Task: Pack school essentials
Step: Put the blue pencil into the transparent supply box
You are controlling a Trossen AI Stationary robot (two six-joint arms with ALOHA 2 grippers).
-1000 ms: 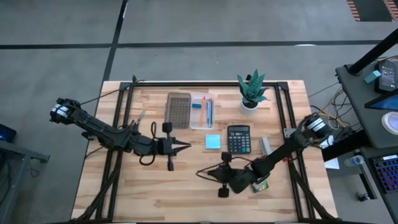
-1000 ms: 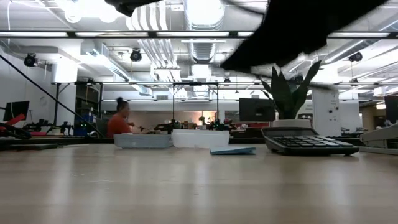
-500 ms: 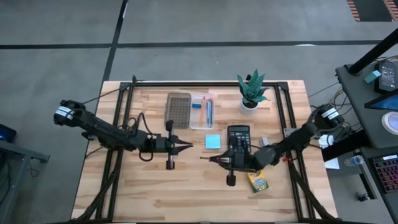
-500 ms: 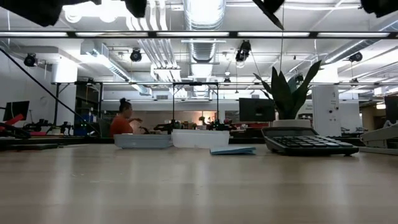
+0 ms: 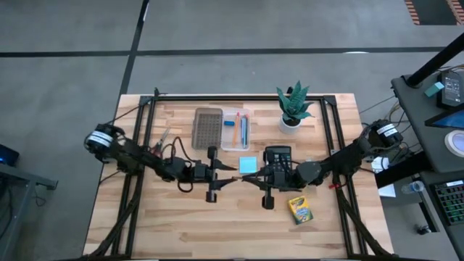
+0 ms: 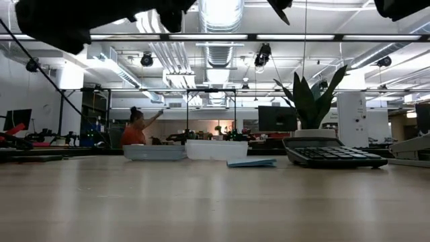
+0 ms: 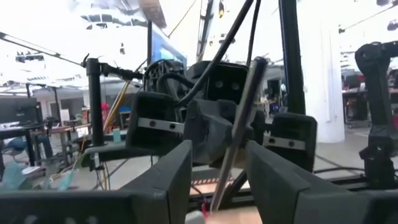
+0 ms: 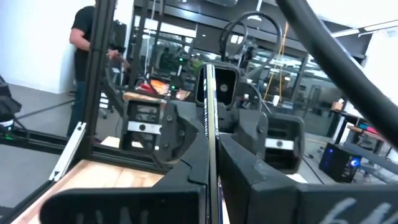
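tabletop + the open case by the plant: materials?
Tabletop: pale wood, matte; plank seams and grain show, probably butcher block. Case: looks like clear or frosted plastic; the items inside show through its pale walls. Can't confirm rigidity.

From above, my left hand (image 5: 233,178) and right hand (image 5: 245,178) meet tip to tip over the table (image 5: 145,217), and the thin item (image 8: 209,124) between them is too small to identify there. In my right wrist view that item is cut off at the bottom edge. In the low view both my arms are cropped by the top edge. The contents of the clear tray (image 5: 235,129) can be told apart. My arm covers part of the calculator (image 5: 278,156).
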